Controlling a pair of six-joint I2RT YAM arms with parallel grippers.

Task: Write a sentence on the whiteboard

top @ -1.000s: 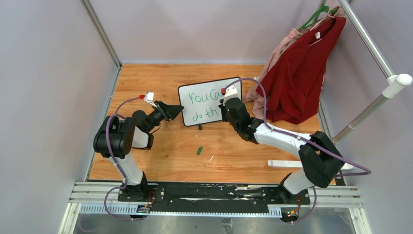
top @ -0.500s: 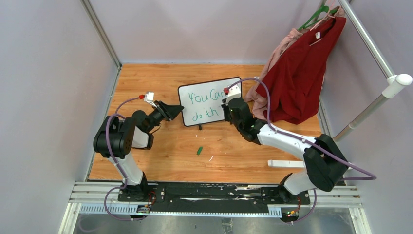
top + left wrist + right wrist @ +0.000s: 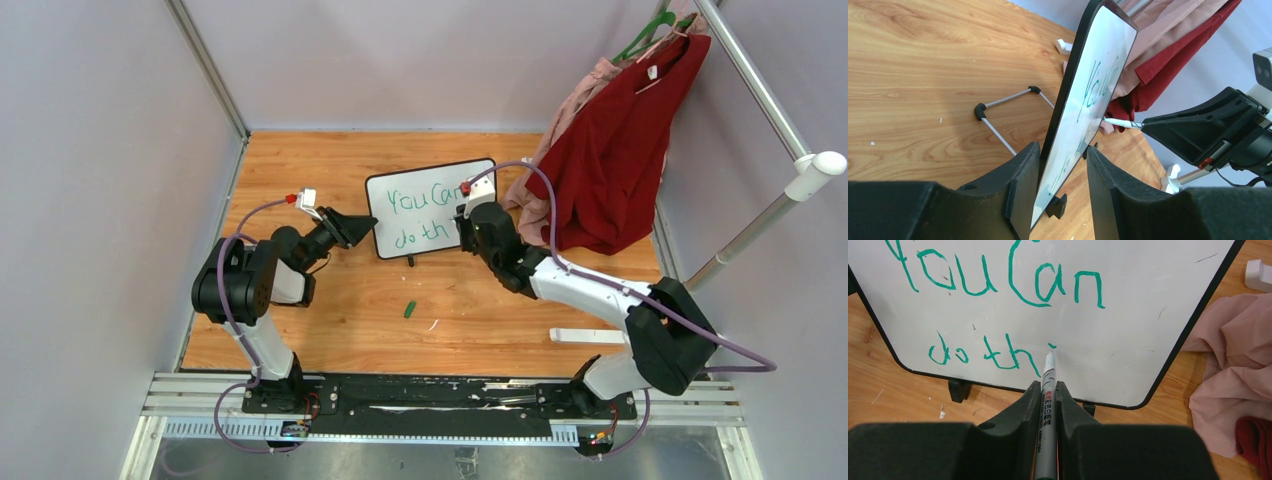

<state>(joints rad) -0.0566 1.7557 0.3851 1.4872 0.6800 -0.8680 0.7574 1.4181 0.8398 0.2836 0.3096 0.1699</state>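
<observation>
Here: left claw straddles whiteboard edge; right claw pinches marker, tip at sentence end, bare board rightward.

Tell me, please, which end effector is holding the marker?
The right end effector: it pinches the marker, tip on the whiteboard. The left end effector straddles the whiteboard's edge.

Whiteboard: white face, thin black frame.
Lettering: green (leaning teal in the right wrist view).
Marker: pale grey barrel, whitish tip, red print along the side.
Left claw and right claw: matte black.
Counter: orange-brown, streaky wood grain.
Shirt: deep red. Cloth beside it: dusty pink.
Hanger: green.
Small cap: green.
Arm cables: purple.
</observation>
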